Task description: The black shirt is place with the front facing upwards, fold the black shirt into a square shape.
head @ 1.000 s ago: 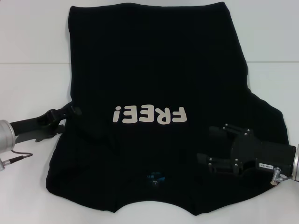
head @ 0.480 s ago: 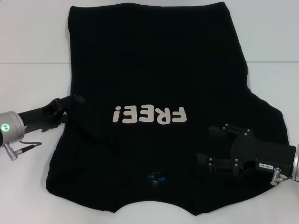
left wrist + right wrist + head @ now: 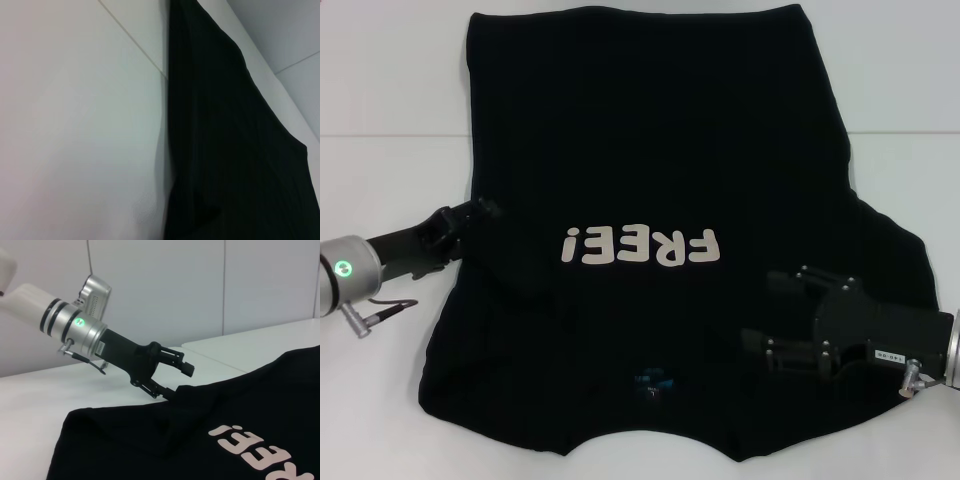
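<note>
Since a second ago the left gripper (image 3: 478, 213) has moved slightly along the left edge of the black shirt (image 3: 650, 150), its arm swinging further into the head view; the right gripper (image 3: 770, 310) has not shifted. Black shirt lies spread on the white surface (image 3: 390, 90), "FREE!" lettering (image 3: 640, 245) up, blue neck label (image 3: 650, 380) at the near edge. Right wrist view: left fingers (image 3: 186, 369) parted, lower one under the lifted shirt edge, upper above it. Right fingers (image 3: 782, 281) spread apart, resting over the shirt's right side, gripping nothing.
</note>
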Action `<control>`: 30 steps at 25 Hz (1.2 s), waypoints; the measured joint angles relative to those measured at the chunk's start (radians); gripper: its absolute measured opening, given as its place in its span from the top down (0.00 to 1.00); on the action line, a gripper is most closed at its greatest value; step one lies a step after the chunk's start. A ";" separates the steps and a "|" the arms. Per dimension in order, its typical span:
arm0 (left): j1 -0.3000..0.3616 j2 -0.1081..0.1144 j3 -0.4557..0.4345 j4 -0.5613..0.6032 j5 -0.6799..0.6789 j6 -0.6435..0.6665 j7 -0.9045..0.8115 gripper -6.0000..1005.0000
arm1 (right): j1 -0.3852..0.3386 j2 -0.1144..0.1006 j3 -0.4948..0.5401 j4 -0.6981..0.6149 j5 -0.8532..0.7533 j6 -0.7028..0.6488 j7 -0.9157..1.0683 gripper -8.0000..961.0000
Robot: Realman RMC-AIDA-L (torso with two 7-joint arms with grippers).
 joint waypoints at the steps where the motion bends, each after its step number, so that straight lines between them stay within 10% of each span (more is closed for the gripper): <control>1: -0.005 -0.002 0.000 -0.003 0.000 -0.006 0.000 0.07 | 0.000 0.000 0.000 0.000 0.000 0.000 0.000 0.07; 19: -0.075 -0.018 0.004 -0.066 -0.138 0.168 0.008 0.07 | -0.006 0.000 0.000 0.000 0.000 -0.005 0.000 0.07; 30: 0.043 0.027 0.002 -0.068 -0.291 0.297 0.033 0.07 | -0.007 0.000 0.006 0.000 0.004 0.001 0.000 0.07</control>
